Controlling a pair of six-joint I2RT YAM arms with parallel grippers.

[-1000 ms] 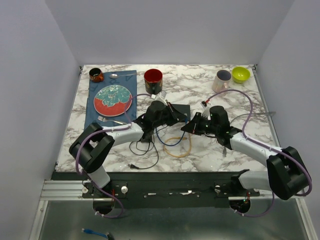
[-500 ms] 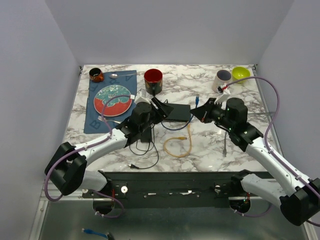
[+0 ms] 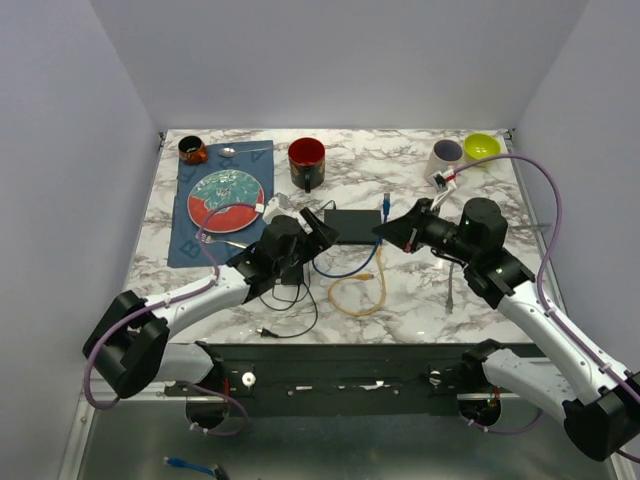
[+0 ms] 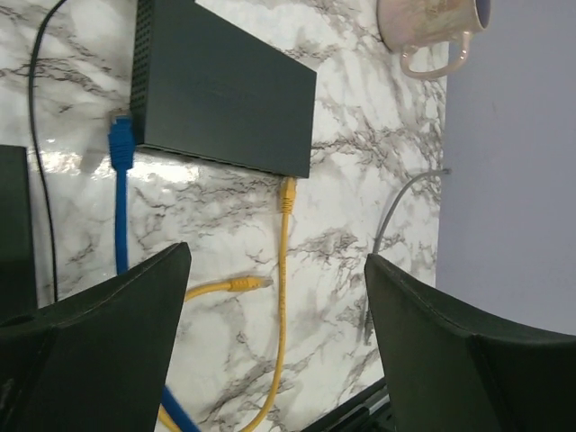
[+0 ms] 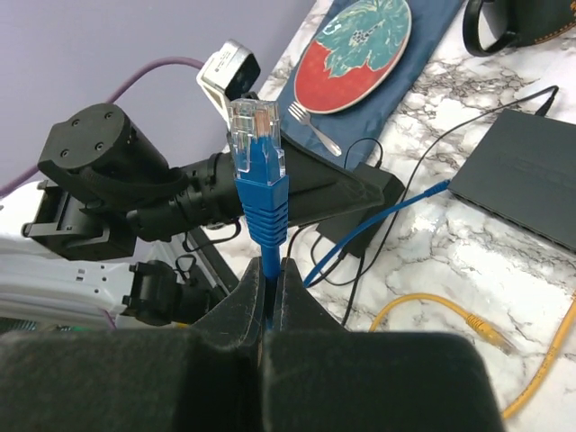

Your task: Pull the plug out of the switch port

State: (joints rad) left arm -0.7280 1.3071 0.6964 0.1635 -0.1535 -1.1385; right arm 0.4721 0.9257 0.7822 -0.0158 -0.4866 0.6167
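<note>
The black switch [image 3: 352, 224] [image 4: 225, 90] [image 5: 526, 175] lies flat at the table's middle. Clear of the switch, a blue plug [image 5: 256, 135] [image 3: 386, 203] stands upright in the air with my right gripper [image 5: 272, 265] [image 3: 387, 231] shut on the cable just below it. That blue cable's other end [image 4: 120, 148] meets the switch's corner. A yellow cable [image 4: 284, 270] [image 3: 355, 295] is plugged into the switch's near side. My left gripper [image 4: 279, 351] [image 3: 318, 222] hovers open just left of the switch, nothing between its fingers.
A red mug [image 3: 306, 160] stands behind the switch. A plate [image 3: 226, 198] on a blue cloth lies at the left, a pink mug [image 3: 444, 157] and green bowl [image 3: 481, 148] at the back right. A black adapter with black cable [image 3: 290, 272] lies under the left arm.
My left gripper has opened and drawn back from the switch. The right arm has lifted, carrying the blue plug away from the switch.
</note>
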